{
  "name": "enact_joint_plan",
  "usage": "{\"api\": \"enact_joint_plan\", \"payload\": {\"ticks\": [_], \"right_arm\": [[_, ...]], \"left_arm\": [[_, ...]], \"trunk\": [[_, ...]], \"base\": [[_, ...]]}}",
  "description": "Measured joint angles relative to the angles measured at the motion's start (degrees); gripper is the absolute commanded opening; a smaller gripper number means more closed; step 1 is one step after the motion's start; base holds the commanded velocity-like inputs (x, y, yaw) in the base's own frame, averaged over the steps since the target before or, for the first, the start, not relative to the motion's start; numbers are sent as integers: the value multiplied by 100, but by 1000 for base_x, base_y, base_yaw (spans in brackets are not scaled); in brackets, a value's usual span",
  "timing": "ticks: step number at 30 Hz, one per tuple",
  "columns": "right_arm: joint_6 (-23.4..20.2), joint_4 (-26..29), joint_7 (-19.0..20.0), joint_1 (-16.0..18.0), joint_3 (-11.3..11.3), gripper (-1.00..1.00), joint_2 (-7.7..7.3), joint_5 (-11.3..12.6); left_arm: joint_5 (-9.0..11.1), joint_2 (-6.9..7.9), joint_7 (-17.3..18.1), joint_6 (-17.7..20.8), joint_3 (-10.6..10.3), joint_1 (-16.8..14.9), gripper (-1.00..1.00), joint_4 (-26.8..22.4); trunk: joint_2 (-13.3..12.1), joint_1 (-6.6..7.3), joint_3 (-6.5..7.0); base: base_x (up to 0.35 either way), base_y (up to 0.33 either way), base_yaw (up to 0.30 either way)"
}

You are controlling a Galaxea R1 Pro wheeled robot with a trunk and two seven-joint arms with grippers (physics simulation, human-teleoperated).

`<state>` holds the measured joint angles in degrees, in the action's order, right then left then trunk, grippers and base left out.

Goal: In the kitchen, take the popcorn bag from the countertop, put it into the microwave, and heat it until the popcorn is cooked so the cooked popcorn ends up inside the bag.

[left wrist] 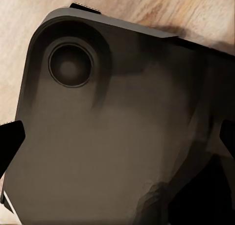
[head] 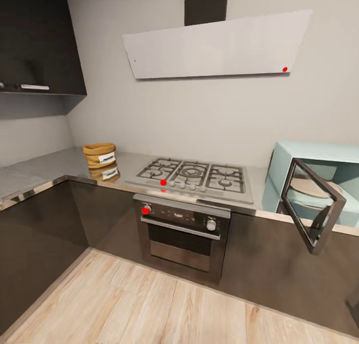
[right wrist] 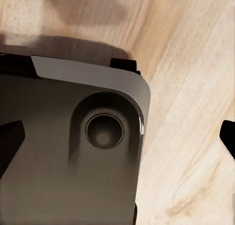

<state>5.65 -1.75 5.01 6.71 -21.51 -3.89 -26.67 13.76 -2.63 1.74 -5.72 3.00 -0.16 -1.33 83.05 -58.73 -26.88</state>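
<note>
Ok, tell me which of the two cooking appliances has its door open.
The mint-blue microwave on the countertop: its dark glass door swings outward. The steel oven under the hob stays closed.

left pincer (left wrist: 117,139): just the two black fingertips (left wrist: 11,141) poke in, one at each side edge of the shot, spread wide with nothing between them
dark grey-brown robot base panel (left wrist: 117,137): big smooth slab with a rounded corner, sits right beyond the gap between the fingers, looks matte
round recessed socket (left wrist: 70,64): circular dimple in that slab, out past the fingertips, nearer the rounded corner
pale wood-plank floor (left wrist: 161,9): light grain, showing beyond the slab's far edge and alongside it
small black tabs (left wrist: 85,8): stick out along the slab's far edge
</note>
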Motion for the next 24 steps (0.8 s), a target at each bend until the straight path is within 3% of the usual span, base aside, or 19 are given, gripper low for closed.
{"api": "enact_joint_plan", "payload": {"ticks": [24], "right_arm": [[0, 0, -3, -1, 2, 100, 15, 1]], "left_arm": [[17, -9, 1, -3, 4, 0, 100, 8]], "trunk": [[0, 0, 0]], "base": [[0, 0, 300]]}}
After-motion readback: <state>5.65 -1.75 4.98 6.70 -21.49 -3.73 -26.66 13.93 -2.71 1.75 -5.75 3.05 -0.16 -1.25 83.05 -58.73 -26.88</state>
